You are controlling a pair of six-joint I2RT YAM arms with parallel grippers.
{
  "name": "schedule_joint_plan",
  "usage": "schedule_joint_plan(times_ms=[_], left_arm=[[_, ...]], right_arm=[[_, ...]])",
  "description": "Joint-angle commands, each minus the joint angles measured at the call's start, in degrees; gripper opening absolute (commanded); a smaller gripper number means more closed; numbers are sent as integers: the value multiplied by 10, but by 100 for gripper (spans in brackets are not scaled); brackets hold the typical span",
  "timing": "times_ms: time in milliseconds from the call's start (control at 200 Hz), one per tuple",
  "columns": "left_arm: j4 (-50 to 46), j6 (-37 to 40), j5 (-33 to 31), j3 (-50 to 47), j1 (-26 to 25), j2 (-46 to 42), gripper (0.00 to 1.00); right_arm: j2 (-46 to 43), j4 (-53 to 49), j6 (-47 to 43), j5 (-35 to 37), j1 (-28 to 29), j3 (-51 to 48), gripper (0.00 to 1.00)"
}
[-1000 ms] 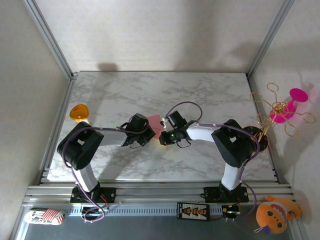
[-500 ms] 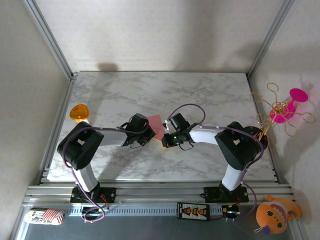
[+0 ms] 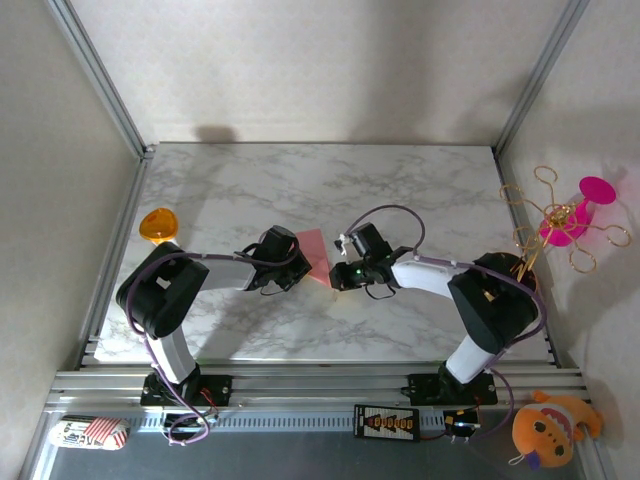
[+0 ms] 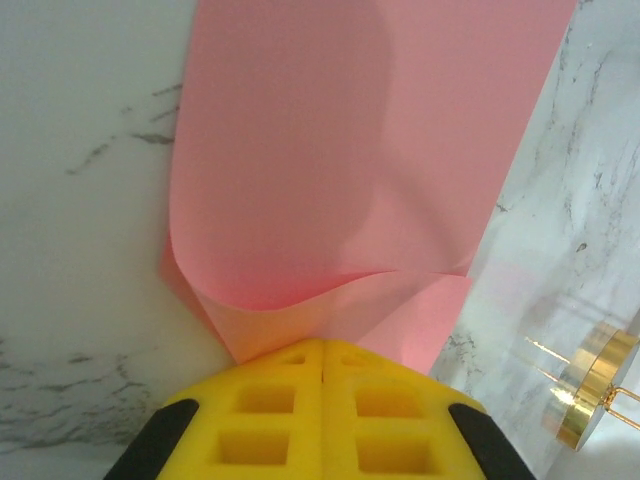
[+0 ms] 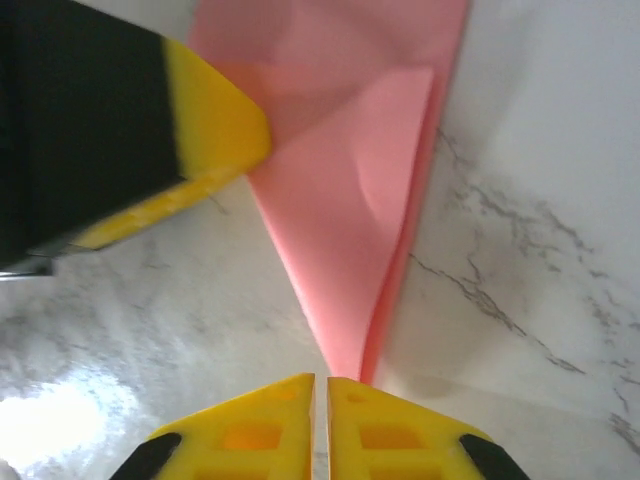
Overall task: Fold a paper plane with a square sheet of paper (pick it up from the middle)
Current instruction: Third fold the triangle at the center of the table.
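Observation:
The square sheet of paper (image 3: 314,250), salmon pink and folded into a pointed shape, lies on the marble table between both arms. In the left wrist view the paper (image 4: 350,150) bulges where my left gripper (image 4: 322,345) is shut on its near fold. My left gripper (image 3: 298,262) is at the paper's left edge from above. My right gripper (image 5: 321,382) has its jaws together but for a thin slit. The paper's narrow tip (image 5: 345,350) ends against its right fingertip, outside the slit. From above, the right gripper (image 3: 338,277) sits at the paper's lower right point. A left finger (image 5: 215,130) shows top left.
An orange disc (image 3: 157,225) rests at the table's left edge. A magenta flower toy on gold wire (image 3: 570,215) stands beyond the right edge, its gold base (image 4: 595,385) in sight. An orange plush (image 3: 545,428) lies at the bottom right. Metal posts frame the table.
The right arm has swung to the right and its gripper has slid along toward the paper's lower point. The left gripper has kept its hold in place.

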Motion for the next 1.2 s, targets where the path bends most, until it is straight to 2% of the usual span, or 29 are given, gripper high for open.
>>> schedule_joint_plan(times_ms=[0, 356, 556, 711, 816, 1197], left_arm=[[-48, 12, -21, 1, -4, 25, 2], [-36, 15, -14, 6, -5, 17, 2], [4, 34, 3, 12, -5, -2, 4], [46, 65, 21, 8, -7, -33, 11], [65, 81, 22, -9, -18, -50, 12], [54, 102, 27, -9, -39, -5, 2]], right_arm=[[18, -7, 14, 7, -2, 31, 11], [89, -8, 8, -32, -2, 66, 10], [105, -27, 6, -4, -2, 58, 10], [116, -45, 6, 21, -2, 59, 10], [122, -52, 9, 28, -2, 61, 9], [131, -71, 14, 35, -2, 67, 8]])
